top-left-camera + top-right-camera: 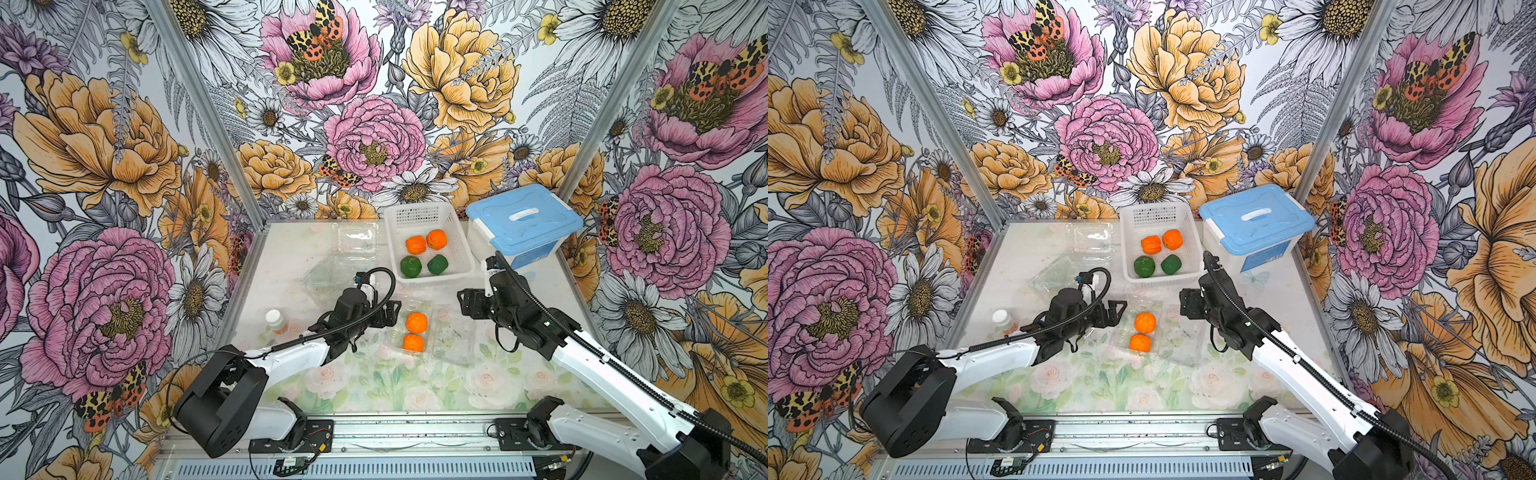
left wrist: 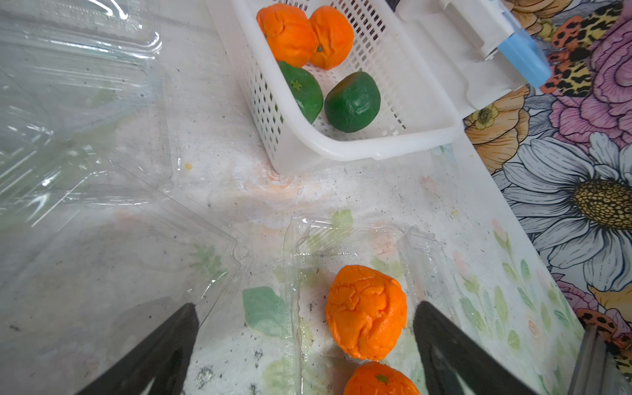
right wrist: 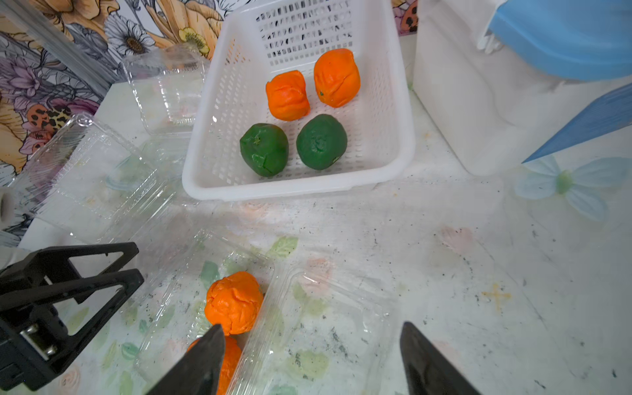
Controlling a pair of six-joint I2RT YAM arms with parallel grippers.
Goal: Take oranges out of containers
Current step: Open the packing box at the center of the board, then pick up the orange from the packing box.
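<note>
A small white-capped bottle (image 1: 275, 321) stands near the left edge of the table (image 1: 374, 386), well apart from the fruit. The left arm reaches in low from the left. The left gripper (image 1: 392, 311) is spread wide and empty just beside the open clamshell (image 1: 399, 338) (in the left wrist view the farther orange (image 2: 366, 311) sits between the fingers, not gripped). The clamshell's lid (image 1: 453, 336) lies folded out flat on the right side, between the right arm and the fruit. The right gripper (image 1: 463, 301) hangs over the lid's far end, released, jaws apart on nothing. The nearer orange (image 1: 413, 343) and the farther one lie close together in the clamshell's tray. Farther back lie two more clear clamshells (image 1: 328, 272) (image 1: 357, 237), both empty. Right of them the white basket (image 1: 428, 216) holds two orange fruits (image 1: 416, 244) (image 1: 436, 239) and two green fruits (image 1: 411, 266) (image 1: 437, 264). The blue-lidded tub (image 1: 523, 224) stands just beside the basket, lid on.
</note>
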